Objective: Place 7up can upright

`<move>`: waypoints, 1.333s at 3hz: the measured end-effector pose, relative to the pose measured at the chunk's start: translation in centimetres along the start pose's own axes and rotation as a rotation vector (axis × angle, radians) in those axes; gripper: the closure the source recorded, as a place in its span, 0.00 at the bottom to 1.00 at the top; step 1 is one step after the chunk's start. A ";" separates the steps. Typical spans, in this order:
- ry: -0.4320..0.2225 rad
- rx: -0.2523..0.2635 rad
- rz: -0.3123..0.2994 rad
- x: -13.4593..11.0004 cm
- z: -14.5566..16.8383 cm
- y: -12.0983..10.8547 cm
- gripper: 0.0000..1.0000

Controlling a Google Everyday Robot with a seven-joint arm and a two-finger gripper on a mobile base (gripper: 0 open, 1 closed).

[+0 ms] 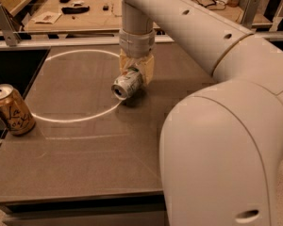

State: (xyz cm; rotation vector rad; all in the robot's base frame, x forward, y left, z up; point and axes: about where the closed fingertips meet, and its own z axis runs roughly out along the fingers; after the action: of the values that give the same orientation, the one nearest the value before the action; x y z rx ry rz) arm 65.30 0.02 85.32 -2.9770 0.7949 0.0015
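Observation:
The 7up can [127,84] is silver-white with green marks. It lies on its side on the dark table [85,140], its silver top facing the front left. My gripper [137,69] reaches down from above, and its tan fingers [148,68] are closed around the can's rear half. The can rests on or just above the tabletop; I cannot tell which.
A gold-orange can with black script [12,109] stands upright near the table's left edge. A bright ring of light [61,119] marks the tabletop. My large white arm [226,126] fills the right side. A workbench with small items [75,8] stands behind.

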 end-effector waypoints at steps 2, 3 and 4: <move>-0.224 0.172 0.351 2.0 -1.6 2.7 1.00; -0.390 0.304 0.494 1.8 -3.7 4.3 1.00; -0.534 0.407 0.581 0.7 -6.5 5.4 1.00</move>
State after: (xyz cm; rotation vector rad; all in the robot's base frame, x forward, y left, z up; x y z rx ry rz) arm 63.15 -5.38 91.52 -2.1236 1.3289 0.5554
